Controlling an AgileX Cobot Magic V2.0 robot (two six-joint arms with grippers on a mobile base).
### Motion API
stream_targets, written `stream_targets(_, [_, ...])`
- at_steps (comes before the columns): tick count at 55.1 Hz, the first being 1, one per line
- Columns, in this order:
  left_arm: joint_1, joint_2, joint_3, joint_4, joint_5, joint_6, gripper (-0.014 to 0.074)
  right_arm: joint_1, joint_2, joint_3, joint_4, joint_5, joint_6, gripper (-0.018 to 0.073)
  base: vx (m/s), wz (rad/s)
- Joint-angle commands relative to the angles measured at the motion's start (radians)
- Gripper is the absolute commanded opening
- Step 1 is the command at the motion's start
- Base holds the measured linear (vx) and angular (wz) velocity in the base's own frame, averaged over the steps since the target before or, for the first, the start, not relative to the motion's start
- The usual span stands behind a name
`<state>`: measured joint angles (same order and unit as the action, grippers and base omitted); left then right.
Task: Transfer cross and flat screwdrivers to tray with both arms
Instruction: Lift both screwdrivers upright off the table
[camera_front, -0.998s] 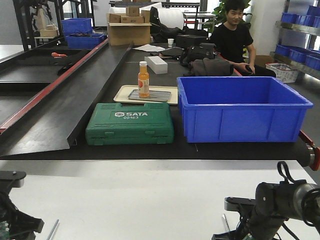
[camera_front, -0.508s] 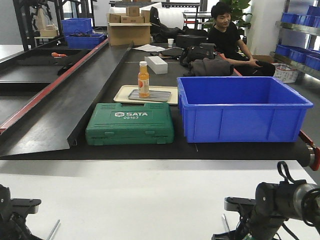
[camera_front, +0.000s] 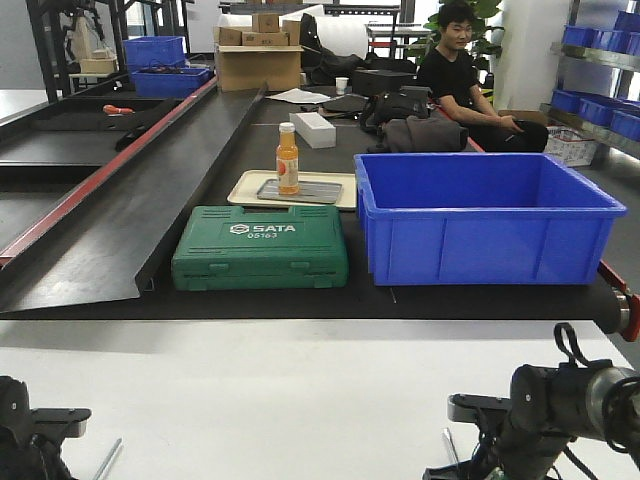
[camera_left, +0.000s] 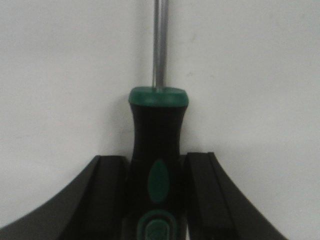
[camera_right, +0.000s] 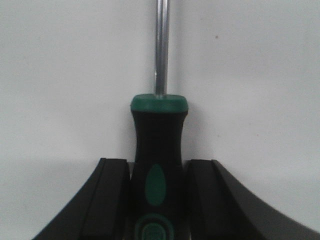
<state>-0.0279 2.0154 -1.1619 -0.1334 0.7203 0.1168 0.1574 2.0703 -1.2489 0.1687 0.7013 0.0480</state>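
Note:
Each wrist view shows one screwdriver lying on the white table, shaft pointing away from me. In the left wrist view my left gripper (camera_left: 156, 157) is shut on the black and green handle of one screwdriver (camera_left: 157, 120). The right wrist view has my right gripper (camera_right: 157, 161) shut on the other screwdriver (camera_right: 159, 130) in the same way. Both tips run out of frame, so cross and flat cannot be told apart. From the front, only the grey shafts (camera_front: 105, 460) (camera_front: 452, 445) show beside the left arm (camera_front: 30, 435) and right arm (camera_front: 545, 410). No tray is in view on the white table.
Beyond the white table runs a black belt carrying a green SATA case (camera_front: 260, 247), a deep blue bin (camera_front: 480, 215) and a cream tray (camera_front: 250, 190) with an orange bottle (camera_front: 287, 158). A seated person (camera_front: 465, 80) is at the back right.
My left arm has sunk lower and shifted slightly right at the bottom left edge. The right arm and both shafts have stayed put. The person at the back has shifted.

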Motion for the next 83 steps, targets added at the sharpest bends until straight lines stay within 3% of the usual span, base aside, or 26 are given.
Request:
stream_targets(1, [-0.003, -0.028, -0.011, -0.021, 0.02, -0.008, -0.0009, 0.004, -0.022, -0.007, 0.022, -0.01, -0.003, -0.0008, 0.0, 0.0])
stream_targets(16, [-0.004, -0.119, -0.011, -0.022, 0.024, -0.01, -0.0003, 0.004, -0.158, -0.007, 0.02, -0.015, -0.007, -0.0008, 0.0, 0.0])
stream_targets(35, [-0.004, -0.549, -0.01, -0.023, -0.03, 0.001, 0.0, 0.004, -0.568, 0.059, 0.0, -0.07, -0.13, -0.0008, 0.0, 0.0])
stream_targets(50, [-0.004, -0.971, 0.178, -0.057, -0.248, 0.001, 0.0, 0.001, -0.971, 0.304, -0.002, -0.326, -0.127, -0.0008, 0.0, 0.0])
stream_targets(60, [-0.004, -1.22, 0.312, -0.053, -0.352, 0.022, 0.0, 0.001, -1.153, 0.399, -0.004, -0.36, -0.112, -0.0008, 0.0, 0.0])
stream_targets(69, [-0.004, -1.329, 0.367, -0.053, -0.37, 0.028, 0.0, 0.001, -1.266, 0.481, -0.006, -0.456, -0.112, -0.0008, 0.0, 0.0])
stream_targets(83, [-0.004, -1.333, 0.369, -0.053, -0.365, 0.028, 0.0, 0.001, -1.366, 0.542, -0.03, -0.518, -0.165, -0.0008, 0.0, 0.0])
